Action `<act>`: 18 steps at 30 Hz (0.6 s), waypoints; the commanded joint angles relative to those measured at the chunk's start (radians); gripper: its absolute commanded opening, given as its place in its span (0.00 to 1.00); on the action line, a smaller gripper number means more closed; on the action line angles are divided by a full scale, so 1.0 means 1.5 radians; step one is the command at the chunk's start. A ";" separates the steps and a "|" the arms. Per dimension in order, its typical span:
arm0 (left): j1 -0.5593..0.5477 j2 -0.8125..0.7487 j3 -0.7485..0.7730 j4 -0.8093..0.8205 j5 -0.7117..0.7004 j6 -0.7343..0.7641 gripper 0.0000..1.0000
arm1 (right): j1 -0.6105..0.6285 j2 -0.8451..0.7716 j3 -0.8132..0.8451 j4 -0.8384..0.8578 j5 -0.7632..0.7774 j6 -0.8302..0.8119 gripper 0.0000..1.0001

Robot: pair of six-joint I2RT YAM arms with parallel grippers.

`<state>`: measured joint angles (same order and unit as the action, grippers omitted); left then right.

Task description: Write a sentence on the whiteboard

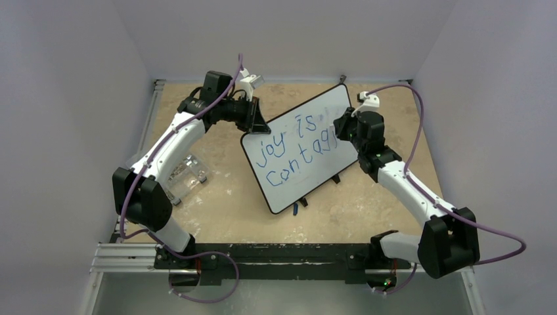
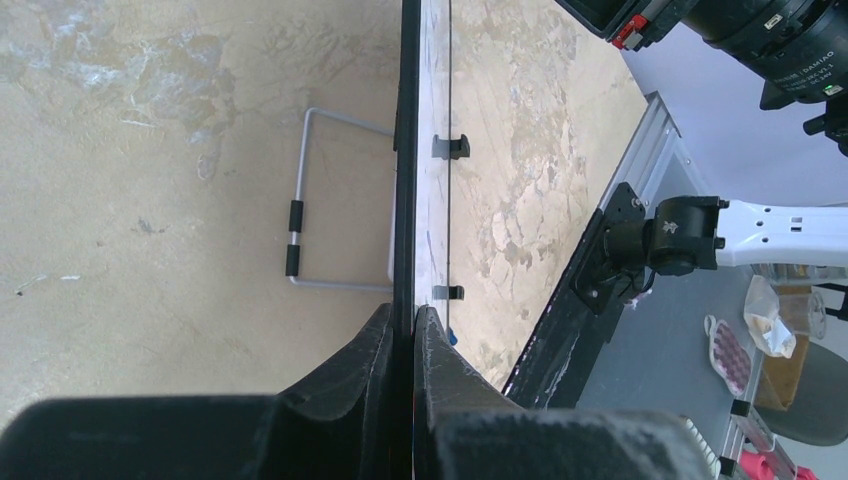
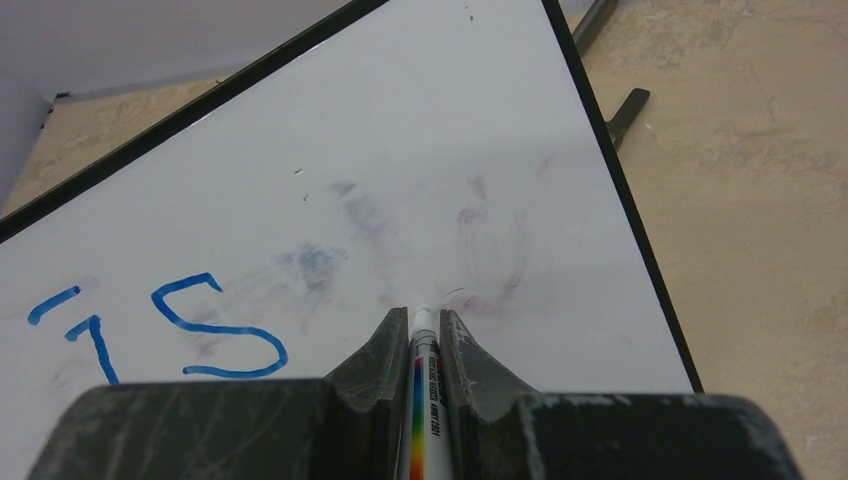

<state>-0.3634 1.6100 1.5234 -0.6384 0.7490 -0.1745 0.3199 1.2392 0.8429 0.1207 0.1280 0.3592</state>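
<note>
A: Blue sentence [image 1: 299,165], "joy is contag", is seen on the board [image 1: 289,195], which is propped askew on the bench [image 1: 223,203]; the rest is hidden.
B: The board's edge is pinched by the left hand [image 2: 408,318], shut tight on it.
A: And the right hand [image 3: 422,318]?
B: Clamped on a marker [image 3: 421,400]; its tip is held at the board, right of "is".

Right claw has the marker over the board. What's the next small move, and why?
Probably stroke the next letter right of "contag": the sentence looks unfinished, the right claw holds the marker there, and the left claw clamps the whiteboard edge.
</note>
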 commanded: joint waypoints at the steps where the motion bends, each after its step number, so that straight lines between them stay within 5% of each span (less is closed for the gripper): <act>1: 0.000 -0.024 0.007 0.037 -0.024 0.038 0.00 | -0.002 0.002 0.016 0.034 -0.001 0.004 0.00; 18: 0.000 -0.023 0.008 0.036 -0.023 0.037 0.00 | -0.010 -0.031 0.022 0.000 0.022 -0.010 0.00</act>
<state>-0.3634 1.6100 1.5234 -0.6384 0.7498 -0.1745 0.3119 1.2373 0.8429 0.1257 0.1368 0.3573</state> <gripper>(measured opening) 0.063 0.100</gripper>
